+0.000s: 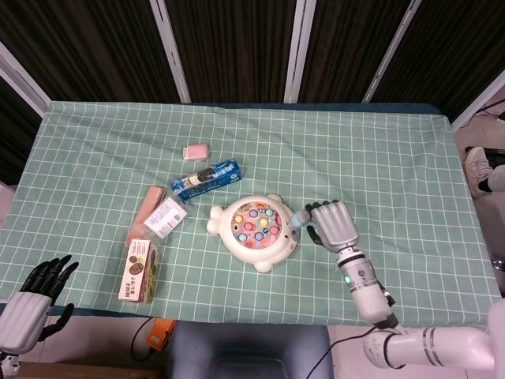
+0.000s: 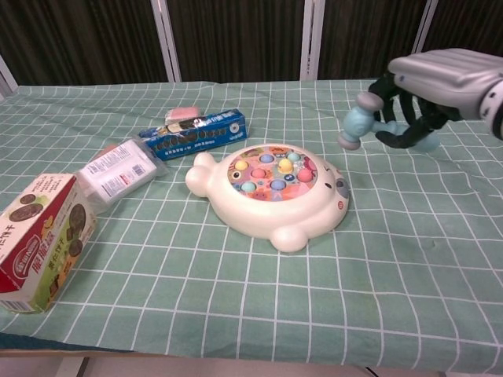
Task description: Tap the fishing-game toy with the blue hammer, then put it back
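My right hand (image 2: 428, 94) has its fingers curled around the handle of the small blue plastic hammer (image 2: 363, 126), which I carry in the air just off the right side of the white, fish-shaped fishing-game toy (image 2: 271, 191) with its ring of coloured pegs. From the chest view the hammer's long axis runs roughly level, handle back inside my palm and the rounded head pointing left toward the toy, clear of the toy's rim and above the green checked cloth on the table (image 1: 394, 158). From the head view the same hand (image 1: 331, 225) sits just to the right of the toy, with the hammer head (image 1: 298, 217) near the toy's edge but not touching it as far as I can tell. So the toy lies to the left of the hammer, and the bare cloth where I judge the hammer should be laid lies directly beneath and to the right of my hand. My left hand (image 1: 28, 304) is well apart at the near left edge of the table, fingers spread and holding nothing, so the right hand is plainly the one to finish this. Further out, left of the toy, lie a blue snack packet (image 1: 207, 178), a small pink block (image 1: 196, 150), a clear-wrapped packet (image 1: 164, 217) and a biscuit box (image 1: 140, 271).
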You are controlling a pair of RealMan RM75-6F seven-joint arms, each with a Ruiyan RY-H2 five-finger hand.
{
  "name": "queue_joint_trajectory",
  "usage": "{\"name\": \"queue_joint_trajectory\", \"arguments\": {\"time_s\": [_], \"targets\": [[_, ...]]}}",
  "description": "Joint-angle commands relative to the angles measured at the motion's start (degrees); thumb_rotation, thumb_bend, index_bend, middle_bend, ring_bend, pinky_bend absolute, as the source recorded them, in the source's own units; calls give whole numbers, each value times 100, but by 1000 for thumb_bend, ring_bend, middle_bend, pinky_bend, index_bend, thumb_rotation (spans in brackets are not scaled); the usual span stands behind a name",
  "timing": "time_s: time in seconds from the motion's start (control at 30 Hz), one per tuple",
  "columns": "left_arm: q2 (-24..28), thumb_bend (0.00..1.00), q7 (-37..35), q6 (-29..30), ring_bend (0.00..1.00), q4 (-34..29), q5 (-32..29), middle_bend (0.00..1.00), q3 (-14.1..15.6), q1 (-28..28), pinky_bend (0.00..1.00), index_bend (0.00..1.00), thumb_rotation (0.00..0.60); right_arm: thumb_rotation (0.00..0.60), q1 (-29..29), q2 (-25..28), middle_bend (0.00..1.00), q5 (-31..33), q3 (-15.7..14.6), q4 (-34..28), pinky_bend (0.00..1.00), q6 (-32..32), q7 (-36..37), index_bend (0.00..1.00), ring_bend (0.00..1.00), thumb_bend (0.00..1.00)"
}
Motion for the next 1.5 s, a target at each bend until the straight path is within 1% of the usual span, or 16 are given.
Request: {"name": "queue_joint_trajectory", "arguments": {"time_s": [0.03, 0.13, 0.23, 0.33, 0.47, 0.67, 0.97, 1.17, 1.33, 1.5], "targets": [[-26, 434, 81, -34, 14, -32, -13, 0, -2, -2, 100, 0, 600, 600, -716, 293, 693, -1144, -584, 1140, 682, -302, 1676, 964, 691, 612], [-53, 435, 179, -96, 14, -56, -41, 0, -5, -15, 100, 0, 600, 600, -891, 123, 693, -1529, -692, 1884, 681, -487, 2484, 962, 688, 612], [-67, 435, 230, -129, 14, -74, -74, 0, -15, -22, 100, 0, 600, 600, -1030, -102, 693, -1751, -747, 2575, 672, -654, 3006, 953, 679, 612], [-70, 435, 242, -141, 14, -74, -89, 0, -18, -24, 101, 0, 600, 600, -1133, -305, 693, -1831, -715, 3113, 668, -844, 3443, 949, 676, 612], [-67, 434, 252, -164, 13, -77, -89, 0, -13, -33, 100, 0, 600, 600, -1200, -465, 693, -1951, -650, 3545, 667, -1021, 3775, 946, 673, 612], [-78, 436, 290, -162, 14, -83, -73, 0, -2, -28, 100, 0, 600, 600, -1256, -580, 693, -2140, -524, 3776, 667, -1119, 4008, 944, 673, 612], [-66, 435, 269, -161, 14, -84, -66, 2, 10, -26, 101, 0, 600, 600, -1311, -700, 693, -2189, -329, 3933, 664, -1345, 4041, 940, 669, 600], [-52, 435, 247, -162, 15, -95, -59, 10, 19, -26, 101, 0, 600, 600, -1354, -730, 693, -2200, -216, 3954, 654, -1417, 3968, 926, 658, 501], [-42, 436, 226, -153, 15, -90, -51, 16, 25, -22, 100, 0, 600, 600, -1380, -716, 693, -2161, -118, 3942, 646, -1533, 3978, 908, 647, 474], [-48, 436, 244, -168, 15, -89, -59, 20, 25, -25, 100, 0, 600, 600, -1402, -733, 693, -2140, -49, 3997, 646, -1632, 4003, 896, 644, 467]]}}
